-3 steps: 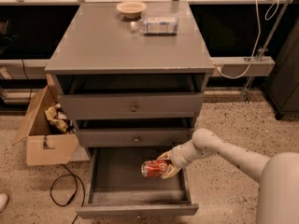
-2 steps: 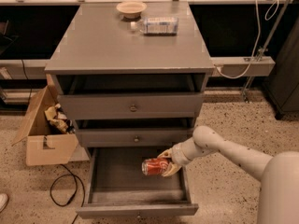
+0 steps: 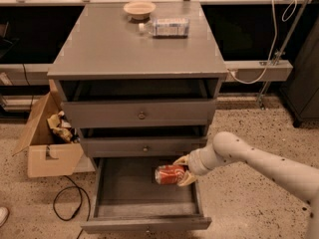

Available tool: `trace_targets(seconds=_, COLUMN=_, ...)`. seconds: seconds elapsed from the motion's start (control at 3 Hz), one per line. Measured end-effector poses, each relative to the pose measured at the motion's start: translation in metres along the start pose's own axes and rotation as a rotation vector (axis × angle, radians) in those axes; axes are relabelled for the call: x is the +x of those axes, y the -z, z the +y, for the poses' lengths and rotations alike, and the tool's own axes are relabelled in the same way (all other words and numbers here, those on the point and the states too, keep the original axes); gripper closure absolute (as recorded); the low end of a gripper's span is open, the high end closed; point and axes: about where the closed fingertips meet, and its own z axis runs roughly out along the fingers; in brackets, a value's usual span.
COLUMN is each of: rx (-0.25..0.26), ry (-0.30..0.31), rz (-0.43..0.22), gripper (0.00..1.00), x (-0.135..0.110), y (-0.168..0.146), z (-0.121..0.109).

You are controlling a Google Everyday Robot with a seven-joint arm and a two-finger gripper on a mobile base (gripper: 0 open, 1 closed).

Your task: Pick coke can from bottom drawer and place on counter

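The coke can (image 3: 169, 174), red with white lettering, lies on its side in my gripper (image 3: 181, 171), held over the right part of the open bottom drawer (image 3: 124, 193). My gripper is shut on the can, one finger above it and one below. My arm reaches in from the lower right. The drawer is pulled out, its grained floor bare below the can. The counter (image 3: 124, 49) is the flat grey top of the cabinet, well above the can.
A shallow bowl (image 3: 139, 8) and a clear plastic water bottle (image 3: 167, 27) lie at the back of the counter. Two shut drawer fronts (image 3: 142, 114) sit above the open one. A cardboard box (image 3: 45, 138) and a black cable (image 3: 67, 203) are on the floor at left.
The can and gripper have risen a little over the drawer's right side.
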Motion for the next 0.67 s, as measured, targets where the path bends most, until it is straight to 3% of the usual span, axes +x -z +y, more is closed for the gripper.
trace_targets(seconds=0.33, rx=0.026, ry=0.001, rz=0.050, gripper=1.00, x=-0.046, y=0.066, z=0.022)
trace_targets(seconds=0.67, rx=0.083, ry=0.061, rz=0.118, gripper=1.00, x=-0.110, y=0.168, z=0.011)
